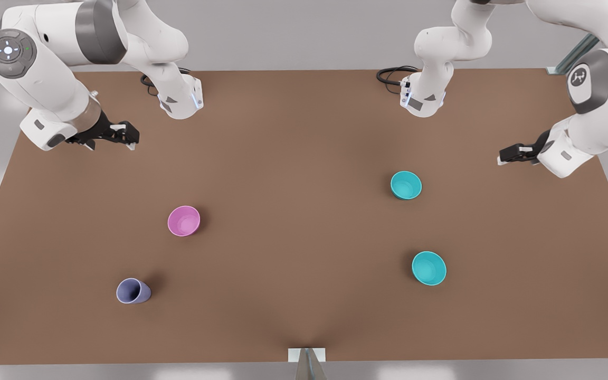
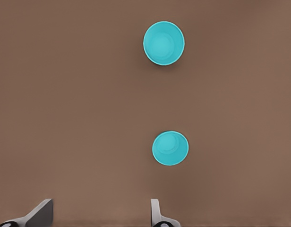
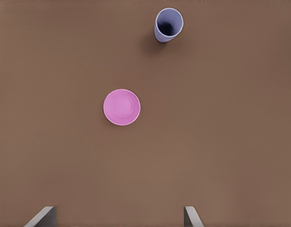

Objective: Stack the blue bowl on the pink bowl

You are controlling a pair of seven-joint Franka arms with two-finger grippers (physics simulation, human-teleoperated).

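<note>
In the front view the left gripper [image 1: 510, 155] hangs over the table's [image 1: 304, 137] edge at about 3 o'clock, its arm reaching in from the upper corner with the fingers pointing toward the table's middle. Its fingers [image 2: 41, 213] stand well apart with nothing between them. Two turquoise bowls lie on that side: the nearer blue bowl [image 1: 406, 184] sits at roughly 8 o'clock from this gripper, upright on the brown surface, and the second turquoise bowl [image 1: 429, 268] lies beyond it toward the table's near edge, the two well apart. In the left wrist view both bowls, the nearer [image 2: 170, 148] and the farther [image 2: 164, 42], lie ahead of the open fingers, apart from them.

The right gripper [image 1: 124, 134] waits over the opposite side at about 10 o'clock of the table, its arm bent low; its fingers [image 3: 41, 217] are also spread wide and hold nothing. The pink bowl [image 1: 183, 220] stands at 5 o'clock from it, upright, and the lavender cup [image 1: 133, 291] farther on near the front edge. Bare table lies all around each bowl, with a wide open stretch between the pink bowl and the blue one.
</note>
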